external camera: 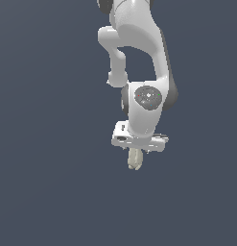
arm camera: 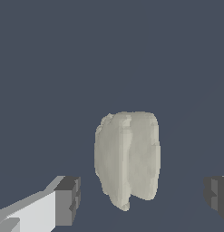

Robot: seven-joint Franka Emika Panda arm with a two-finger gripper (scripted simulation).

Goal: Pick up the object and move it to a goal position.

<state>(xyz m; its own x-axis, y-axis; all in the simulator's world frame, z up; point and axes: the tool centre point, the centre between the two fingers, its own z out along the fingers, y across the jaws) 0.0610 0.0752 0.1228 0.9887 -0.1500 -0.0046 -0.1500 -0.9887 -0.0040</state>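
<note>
Exterior view is showing the task at an early stage, as I judge it: the object (external camera: pixel 135 158) is lying low and a little right of centre in the frame, directly under the white arm, and nothing is suggesting it is being carried. No goal marker is showing in either picture, so the lift and the move to the goal both seem to be waiting. The gripper (external camera: pixel 135 153) is hanging right over the object, its body hiding the object's upper end, and whether the two are touching there I cannot tell from this angle. Wrist view is making the hand's state plainer: the gripper (arm camera: pixel 141 197) is standing wide apart, with one dark fingertip (arm camera: pixel 68 200) sitting at the lower left of the frame and the other at the lower right edge. The object (arm camera: pixel 128 158) is lying between them, slightly below centre, its grooves running up the frame, with clear grey gaps on both sides, so the jaws are gripping nothing.
</note>
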